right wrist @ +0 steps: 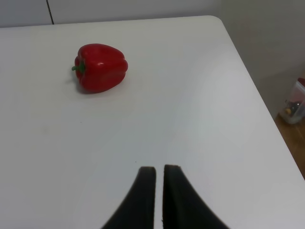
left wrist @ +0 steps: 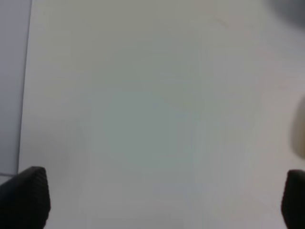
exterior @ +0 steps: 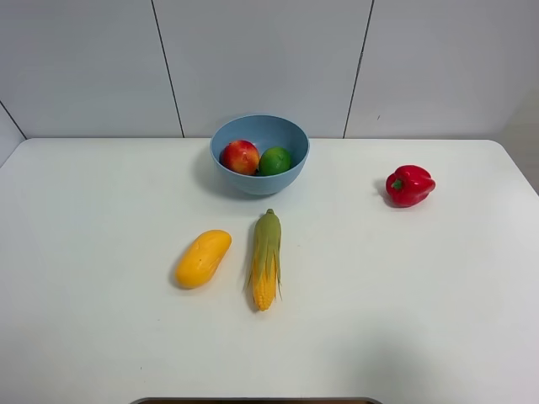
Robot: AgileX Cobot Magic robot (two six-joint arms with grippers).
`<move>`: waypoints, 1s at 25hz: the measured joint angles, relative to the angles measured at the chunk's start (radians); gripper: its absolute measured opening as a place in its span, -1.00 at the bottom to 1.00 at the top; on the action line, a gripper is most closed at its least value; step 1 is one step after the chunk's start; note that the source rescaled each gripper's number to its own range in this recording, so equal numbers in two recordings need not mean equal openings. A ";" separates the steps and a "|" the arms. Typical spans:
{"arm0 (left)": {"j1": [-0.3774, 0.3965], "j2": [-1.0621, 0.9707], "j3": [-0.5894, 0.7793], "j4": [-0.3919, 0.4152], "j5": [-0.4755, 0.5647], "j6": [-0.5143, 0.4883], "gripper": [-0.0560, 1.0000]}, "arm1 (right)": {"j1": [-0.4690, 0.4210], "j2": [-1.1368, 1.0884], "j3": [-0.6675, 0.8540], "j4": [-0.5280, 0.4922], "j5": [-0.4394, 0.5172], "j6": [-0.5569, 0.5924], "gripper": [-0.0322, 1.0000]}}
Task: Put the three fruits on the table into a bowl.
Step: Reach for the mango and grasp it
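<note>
The light-blue bowl (exterior: pixel 259 126) stands at the back middle of the white table (exterior: pixel 421 286). The red apple (exterior: pixel 240 156) and the green lime (exterior: pixel 274 160) lie inside it side by side. The yellow-orange mango (exterior: pixel 203 257) lies on the table in front of the bowl, a little to the left. Neither arm shows in the exterior high view. In the left wrist view my left gripper (left wrist: pixel 164 200) is open over bare table, its fingers (left wrist: pixel 26 195) at the frame's corners. In the right wrist view my right gripper (right wrist: pixel 159 191) is shut and empty.
A corn cob (exterior: pixel 266 259) with green husk lies just right of the mango. A red bell pepper (exterior: pixel 410 185) sits at the back right and also shows in the right wrist view (right wrist: pixel 101 67). The table's right edge and rounded corner (right wrist: pixel 217 21) are close to the right gripper.
</note>
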 joint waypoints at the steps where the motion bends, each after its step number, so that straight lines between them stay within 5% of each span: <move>1: 0.000 0.038 -0.034 -0.011 0.007 0.022 1.00 | 0.000 0.000 0.000 0.000 0.000 0.000 -0.94; 4: -0.012 0.145 -0.121 -0.041 0.052 0.113 1.00 | 0.000 0.000 0.000 0.000 0.000 0.000 -0.94; 11: -0.178 0.350 -0.248 -0.019 0.080 0.212 1.00 | 0.000 0.000 0.000 0.000 0.000 0.000 -0.94; 19: -0.329 0.549 -0.331 0.010 0.081 0.212 1.00 | 0.000 0.000 0.000 0.000 0.000 0.000 -0.94; 25: -0.374 0.655 -0.339 0.010 0.078 0.174 1.00 | 0.000 0.000 0.000 0.000 0.000 0.000 -0.94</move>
